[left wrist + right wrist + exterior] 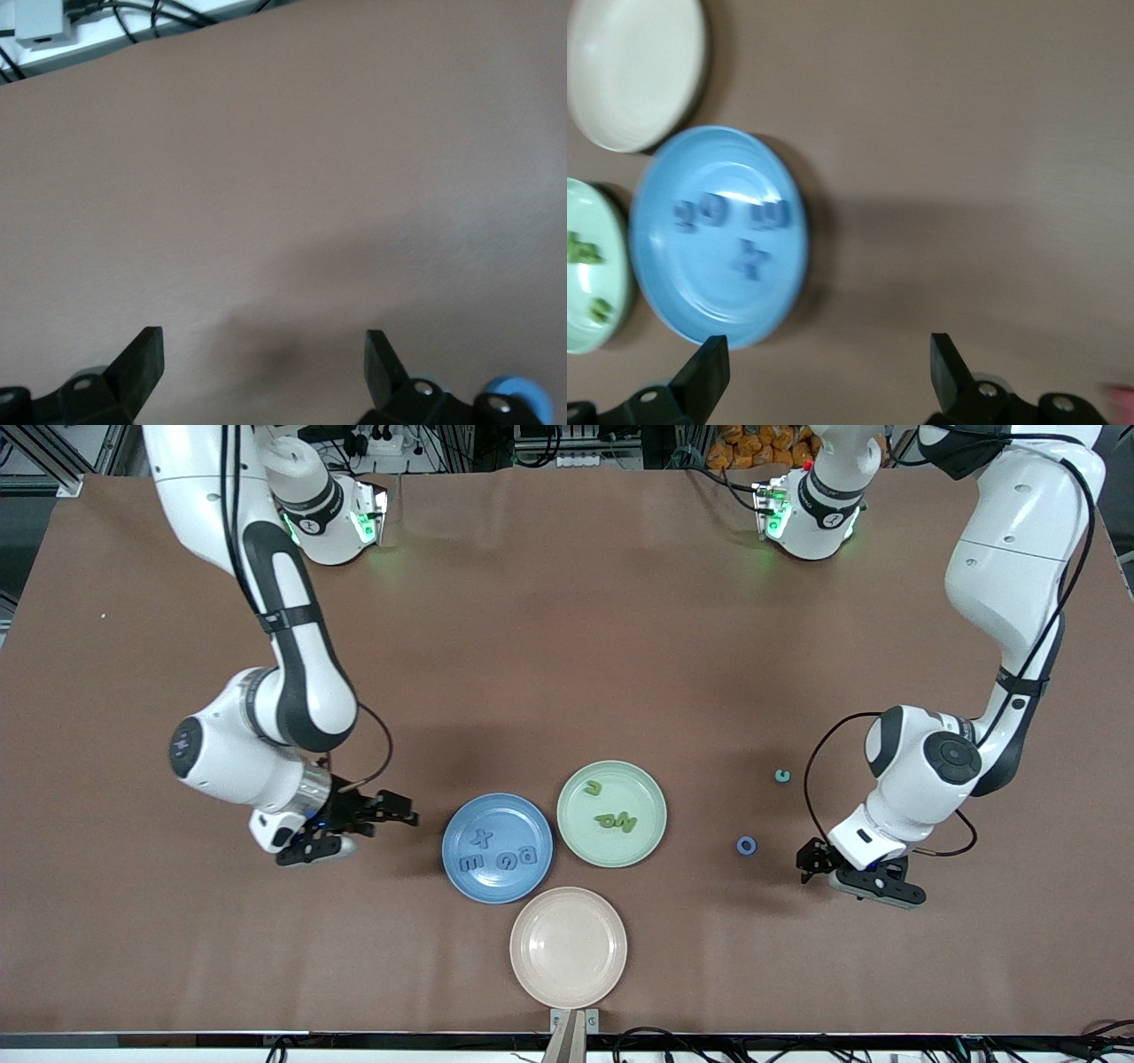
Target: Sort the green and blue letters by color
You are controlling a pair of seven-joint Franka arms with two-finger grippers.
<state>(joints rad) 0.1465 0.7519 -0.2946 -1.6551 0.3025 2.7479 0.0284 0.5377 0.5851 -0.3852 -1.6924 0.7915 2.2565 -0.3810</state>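
Note:
The blue plate [461,828] holds several blue letters [496,857], among them an X [481,838]. Green letters [617,821] and a green U [593,787] lie on the green plate [642,841]. One blue O [747,846] rests on the table toward the left arm's end, with a small teal letter [782,776] farther from the front camera. My right gripper [372,833] hangs open and holds nothing beside the blue plate [673,292]. My left gripper [850,877] is open over bare table [283,177] beside the blue O; a blue round shape [523,394] shows at the left wrist view's edge.
A pale pink plate [568,946] with nothing on it sits nearest the front camera, right next to the blue plate; the right wrist view also shows it [633,66] and the green plate [589,266]. Cables run along the table's front edge.

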